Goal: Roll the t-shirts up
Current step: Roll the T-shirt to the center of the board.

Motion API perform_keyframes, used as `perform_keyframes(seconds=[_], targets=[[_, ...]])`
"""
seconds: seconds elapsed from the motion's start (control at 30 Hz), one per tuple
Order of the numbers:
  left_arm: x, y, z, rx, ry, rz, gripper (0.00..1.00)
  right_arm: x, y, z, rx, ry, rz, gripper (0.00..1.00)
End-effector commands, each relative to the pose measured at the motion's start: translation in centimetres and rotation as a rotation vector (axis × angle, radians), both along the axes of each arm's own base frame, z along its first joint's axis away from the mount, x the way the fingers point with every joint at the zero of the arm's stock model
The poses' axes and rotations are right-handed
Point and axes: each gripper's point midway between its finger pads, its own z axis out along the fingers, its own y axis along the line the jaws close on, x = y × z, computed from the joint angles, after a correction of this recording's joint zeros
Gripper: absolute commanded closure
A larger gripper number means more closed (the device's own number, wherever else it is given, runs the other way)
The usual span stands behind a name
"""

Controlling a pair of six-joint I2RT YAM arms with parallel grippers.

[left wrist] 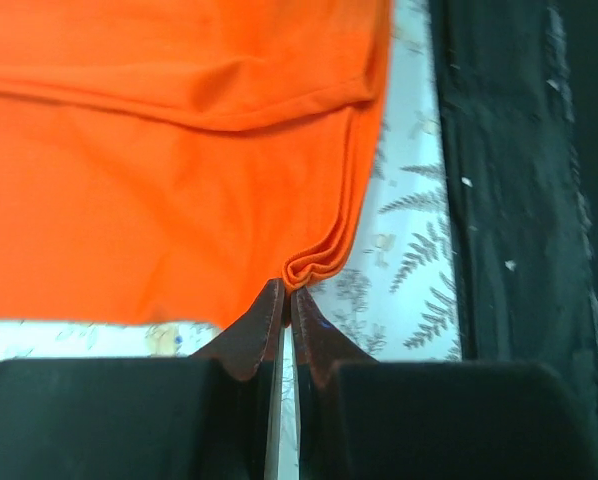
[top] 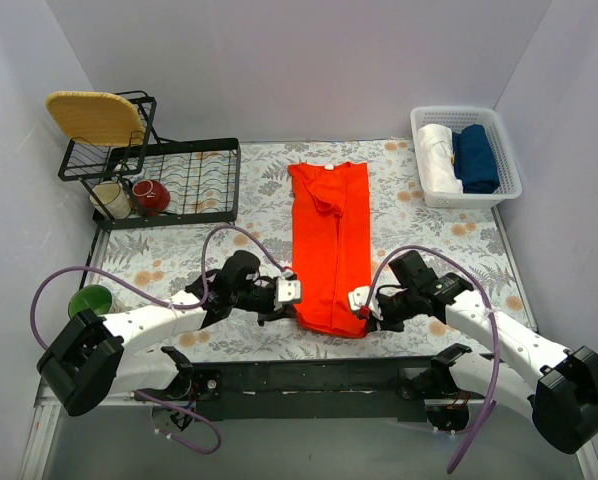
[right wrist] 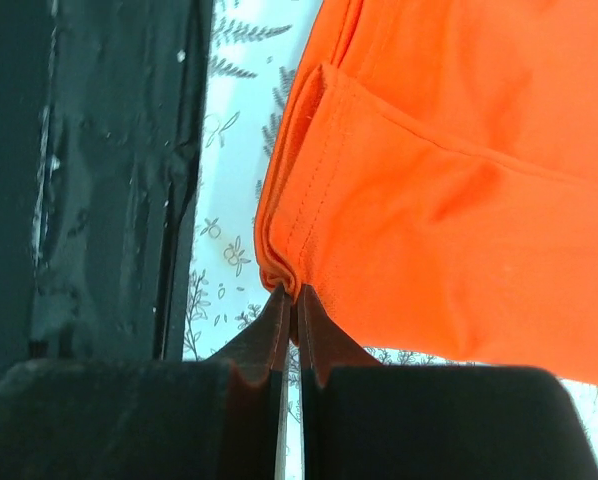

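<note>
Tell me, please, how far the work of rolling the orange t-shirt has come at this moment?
Done: the t-shirt lies folded lengthwise into a narrow strip on the table. In hand: the left jaws and the right jaws are each shut on a near corner of its hem. Left: the rolling itself; no turn of fabric shows yet, and the strip lies flat.

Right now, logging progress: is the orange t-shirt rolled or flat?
Flat: the t-shirt lies as a folded strip; left gripper and right gripper pinch its hem.

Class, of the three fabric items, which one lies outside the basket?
The orange-red t-shirt, flat on the table; the white bundle and dark blue bundle sit in the basket.
</note>
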Motion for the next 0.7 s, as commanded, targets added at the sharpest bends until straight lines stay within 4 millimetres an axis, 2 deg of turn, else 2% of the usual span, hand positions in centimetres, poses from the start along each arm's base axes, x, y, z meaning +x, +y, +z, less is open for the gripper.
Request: perform_keyframes(seconds=[0.0, 0.17, 0.23, 0.67], targets=[[3.2, 0.6, 1.3, -0.037, 0.063, 0.215, 1.0, 2.3, 1.4, 1.7, 0.039, 0.01, -0.152, 0.99], [4.7, 0.3, 1.6, -0.078, 0.087, 0.305, 1.0, 3.6, 1.7, 2.0, 0.042, 0.034, -0.23, 0.99], [5.5, 0.4, 1.8, -0.087, 0.086, 0.341, 1.0, 4.7, 1.9, 2.5, 0.059, 0.033, -0.269, 0.99], [8.3, 0.5, 1.0, -0.078, 0.055, 0.435, 1.0, 8.5, 1.7, 1.9, 0.045, 0.06, -0.395, 0.99]])
